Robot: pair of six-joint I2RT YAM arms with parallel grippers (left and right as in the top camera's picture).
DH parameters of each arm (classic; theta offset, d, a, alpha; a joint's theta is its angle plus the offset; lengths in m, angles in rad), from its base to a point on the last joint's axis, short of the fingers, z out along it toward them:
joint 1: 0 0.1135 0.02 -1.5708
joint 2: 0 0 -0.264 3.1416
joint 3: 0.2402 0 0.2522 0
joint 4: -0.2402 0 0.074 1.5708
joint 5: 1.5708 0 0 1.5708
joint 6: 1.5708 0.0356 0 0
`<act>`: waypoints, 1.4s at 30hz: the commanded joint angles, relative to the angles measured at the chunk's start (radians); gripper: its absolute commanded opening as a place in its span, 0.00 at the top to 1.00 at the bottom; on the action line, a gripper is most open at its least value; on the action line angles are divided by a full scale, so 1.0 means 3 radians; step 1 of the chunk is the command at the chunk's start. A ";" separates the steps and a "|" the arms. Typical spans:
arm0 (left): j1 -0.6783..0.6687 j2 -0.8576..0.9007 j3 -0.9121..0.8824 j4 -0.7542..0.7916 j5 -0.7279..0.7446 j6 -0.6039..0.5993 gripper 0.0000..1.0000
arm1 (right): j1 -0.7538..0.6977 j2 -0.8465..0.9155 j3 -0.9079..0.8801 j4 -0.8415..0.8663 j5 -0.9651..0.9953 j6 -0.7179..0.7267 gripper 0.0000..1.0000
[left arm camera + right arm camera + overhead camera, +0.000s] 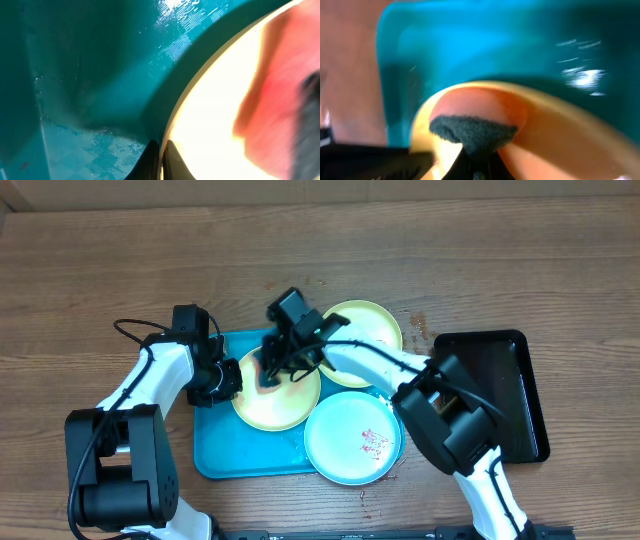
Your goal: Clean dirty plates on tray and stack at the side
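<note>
A pale yellow-green plate (285, 405) lies on the turquoise tray (240, 452). My left gripper (230, 380) is shut on this plate's left rim; in the left wrist view the jaws (161, 161) pinch the rim of the plate (215, 115) over the tray (90, 75). My right gripper (270, 370) is shut on a red sponge with a dark scrub layer (472, 132) that presses on the plate. A second yellow-green plate (368, 328) lies at the tray's far right corner. A light-blue plate (350, 438) with red smears overlaps the tray's right edge.
A black rectangular tray (505, 395) lies on the wooden table to the right of the plates. The right arm (380, 360) reaches across the second yellow-green plate. Small red spots (420, 328) mark the table near that plate.
</note>
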 commanded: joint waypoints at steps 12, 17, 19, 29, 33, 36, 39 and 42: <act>-0.0023 0.0029 0.0028 -0.0023 -0.0033 -0.0014 0.96 | -0.0146 0.0027 -0.0001 -0.1239 0.0877 0.0113 0.96; -0.0023 0.0029 0.0028 -0.0006 -0.0033 -0.0013 0.95 | -0.0111 0.0015 0.0003 -0.1345 0.0662 -0.0235 0.96; -0.0023 0.0029 0.0028 0.0003 -0.0032 -0.0014 0.95 | -0.0081 -0.0019 0.0042 -0.1348 0.0502 -0.0408 0.96; -0.0020 0.0028 0.0046 0.0045 -0.0022 -0.0149 0.96 | 0.0052 -0.0395 0.0665 -0.1671 0.0230 -0.0806 0.96; -0.0020 0.0027 0.0140 0.0027 -0.0022 -0.0229 0.95 | 0.0052 -0.0528 0.1035 -0.1960 0.0234 -0.0874 0.96; -0.0020 0.0022 0.0290 -0.0034 -0.0022 -0.0243 0.96 | 0.0048 -0.0608 0.1316 -0.2192 0.0364 -0.0880 0.96; -0.0020 -0.0004 0.0483 -0.0134 -0.0029 -0.0253 0.96 | 0.0042 -0.0664 0.1621 -0.2488 0.0640 -0.0853 0.96; -0.0022 -0.0037 0.0670 -0.0242 -0.0036 -0.0263 0.96 | 0.0004 -0.0729 0.1803 -0.2770 0.1087 -0.0629 0.96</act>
